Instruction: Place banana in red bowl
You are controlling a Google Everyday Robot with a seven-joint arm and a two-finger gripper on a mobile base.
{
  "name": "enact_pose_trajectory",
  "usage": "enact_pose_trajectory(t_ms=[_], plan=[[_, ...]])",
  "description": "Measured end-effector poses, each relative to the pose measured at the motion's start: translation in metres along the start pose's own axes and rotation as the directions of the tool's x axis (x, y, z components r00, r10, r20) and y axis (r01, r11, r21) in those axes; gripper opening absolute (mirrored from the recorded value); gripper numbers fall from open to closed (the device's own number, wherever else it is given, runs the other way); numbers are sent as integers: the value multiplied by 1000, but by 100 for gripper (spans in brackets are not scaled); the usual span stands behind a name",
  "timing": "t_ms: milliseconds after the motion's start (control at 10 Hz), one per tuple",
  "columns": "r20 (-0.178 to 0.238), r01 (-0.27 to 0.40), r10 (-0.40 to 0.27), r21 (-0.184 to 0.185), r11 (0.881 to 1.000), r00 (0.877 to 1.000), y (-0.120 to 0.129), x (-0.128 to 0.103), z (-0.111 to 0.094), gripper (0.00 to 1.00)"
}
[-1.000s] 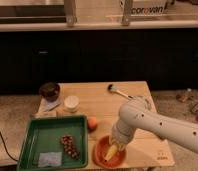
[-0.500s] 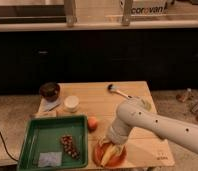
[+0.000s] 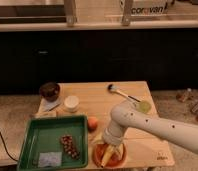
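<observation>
**Claw down over the red bowl, banana inside it**

From my seat I see the white arm (image 3: 157, 127) reaching in from the right and bending down to the front edge of the wooden tabletop (image 3: 99, 97). The claw (image 3: 110, 149) hangs directly over the red bowl (image 3: 110, 156), which sits at the front of the tabletop, just right of the green tray (image 3: 54, 142). The banana (image 3: 107, 156) lies inside the bowl, a yellow shape slanting under the claw's tip. The claw's end merges with the banana, but it is spread, not clamped on the fruit.

A small round orange fruit (image 3: 93, 123) rests between the tray's right rim and the arm, near the bowl but apart from it. In the tray I make out a dark cluster that looks like grapes (image 3: 69, 146) and a pale flat packet (image 3: 50, 159) near its front left corner. At the back left stands a dark brown bowl (image 3: 49, 91), with a white round container (image 3: 70, 103) just beside it. A long-handled utensil (image 3: 123, 93) lies toward the back right, its dark head pointing left, and a pale green disc (image 3: 143, 106) sits near the other end, by the arm.

On the wall up top, partial lettering reads roughly "corovan" (image 3: 150, 8). A small mark at the tabletop's front right corner is too small to read.
</observation>
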State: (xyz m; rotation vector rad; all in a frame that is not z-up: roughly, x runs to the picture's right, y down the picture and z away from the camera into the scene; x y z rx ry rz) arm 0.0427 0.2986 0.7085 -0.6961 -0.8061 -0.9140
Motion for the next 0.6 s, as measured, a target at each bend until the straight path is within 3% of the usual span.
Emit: enact_pose_trajectory(t_ms=[300,600], plan=[[5,-35,35,-8,999,999,6,14,4,80],[-26,-84,83,-11,996,996,13,33,-2,80]])
